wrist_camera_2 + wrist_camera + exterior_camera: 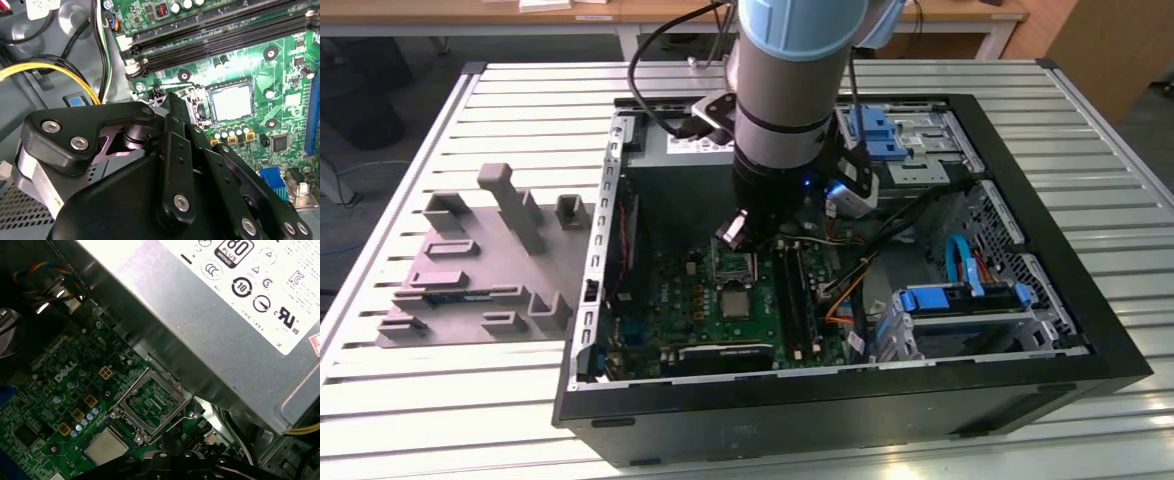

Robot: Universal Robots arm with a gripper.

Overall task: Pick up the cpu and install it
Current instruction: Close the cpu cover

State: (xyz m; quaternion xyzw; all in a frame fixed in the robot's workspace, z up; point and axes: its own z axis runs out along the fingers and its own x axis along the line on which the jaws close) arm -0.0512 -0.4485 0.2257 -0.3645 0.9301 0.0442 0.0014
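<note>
The cpu (230, 102) is a small silvery square lying flat in the motherboard socket, also seen in the first wrist view (106, 446) and the exterior view (738, 303). The socket's metal load frame (150, 402) stands tipped open beside it. My gripper (731, 233) hangs inside the PC case just above that frame, a little beyond the cpu. In the second wrist view the gripper (169, 100) points at the socket's edge, fingers drawn together with nothing between them.
The open black PC case (1067, 300) lies on a slatted metal table. A grey power supply box (225, 325) sits close beside the socket. Memory slots (215, 35), loose cables (854, 280) and blue drive brackets (961, 300) surround it. A grey parts fixture (480, 260) stands at the exterior view's left.
</note>
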